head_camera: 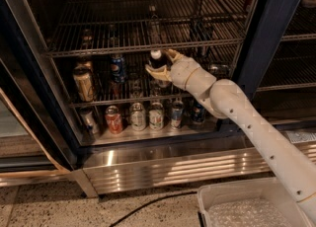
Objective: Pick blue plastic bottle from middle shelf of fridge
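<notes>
The blue plastic bottle (156,59) stands on the middle shelf (98,101) of the fridge (269,38). Its white cap and dark neck show above my fingers, and its lower part is hidden behind them. My gripper (161,64) reaches in from the right, with one finger on either side of the bottle's neck, and is shut on it. The bottle looks upright.
A blue Pepsi can (117,66) and a gold can (84,84) stand left of the bottle on the same shelf. A row of cans, one of them red (114,119), lines the fridge floor below. A clear bottle (153,23) stands on the upper rack. A white bin (247,206) sits at bottom right.
</notes>
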